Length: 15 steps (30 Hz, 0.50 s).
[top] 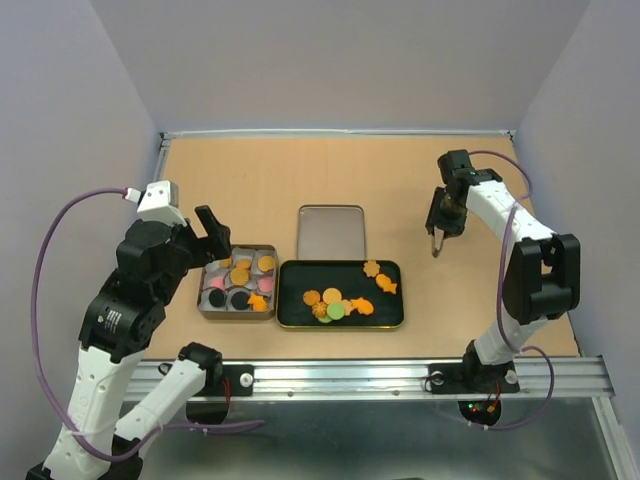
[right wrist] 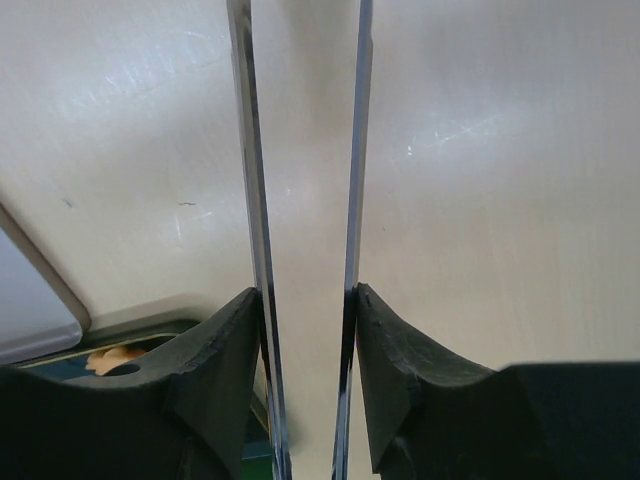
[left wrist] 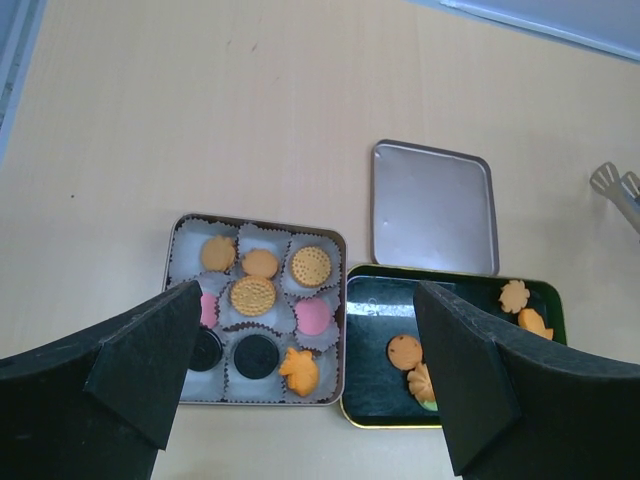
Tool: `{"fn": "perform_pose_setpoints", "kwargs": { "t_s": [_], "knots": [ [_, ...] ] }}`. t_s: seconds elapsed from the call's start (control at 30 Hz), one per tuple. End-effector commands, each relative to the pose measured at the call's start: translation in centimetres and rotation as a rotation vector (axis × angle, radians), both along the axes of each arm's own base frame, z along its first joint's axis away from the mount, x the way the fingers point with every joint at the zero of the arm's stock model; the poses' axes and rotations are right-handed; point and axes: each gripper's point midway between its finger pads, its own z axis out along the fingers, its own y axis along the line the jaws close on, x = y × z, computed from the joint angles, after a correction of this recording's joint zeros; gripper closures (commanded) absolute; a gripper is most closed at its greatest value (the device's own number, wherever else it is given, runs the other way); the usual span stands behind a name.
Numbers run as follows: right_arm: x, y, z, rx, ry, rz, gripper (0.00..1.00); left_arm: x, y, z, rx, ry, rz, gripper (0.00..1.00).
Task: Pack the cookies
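The table (top: 260, 180) is carrying a black tray (top: 300, 275). The left gripper (left wrist: 310, 340), jaws gaping wide, is hovering over a tin (top: 238, 317) sitting just left of the tray. The right gripper (right wrist: 305, 310) is hanging right of the tray and behind it, pinching tongs (right wrist: 248, 150) (blades parted). A lid (top: 331, 232) is lying just behind the tray. Cookies (top: 335, 303) are lying in the tray, with more sitting in the tin's paper cups.

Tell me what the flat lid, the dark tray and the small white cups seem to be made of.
Lid: probably thin metal, dull silver-grey with a raised rim.
Dark tray: likely painted metal, glossy dark inside with a gold edge.
Cups: apparently paper, matte white, with pleated walls.
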Motion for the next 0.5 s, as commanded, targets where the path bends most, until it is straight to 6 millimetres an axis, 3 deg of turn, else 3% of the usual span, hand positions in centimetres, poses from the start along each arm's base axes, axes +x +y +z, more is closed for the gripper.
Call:
{"fn": "perform_pose_setpoints", "kwargs": {
  "t_s": [0.0, 0.33, 0.47],
  "knots": [
    [1.1, 0.7, -3.1, 0.045, 0.001, 0.019, 0.53, -0.3, 0.1, 1.9, -0.01, -0.05, -0.006, 0.01],
    [0.5, 1.0, -7.6, 0.067, 0.077, 0.001, 0.43, -0.4, 0.1, 1.8, -0.008, -0.049, -0.007, 0.01],
    [-0.1, 0.7, -7.9, 0.05, 0.089, -0.003, 0.26, -0.3, 0.1, 1.8, -0.01, -0.052, -0.007, 0.01]
  ]
}}
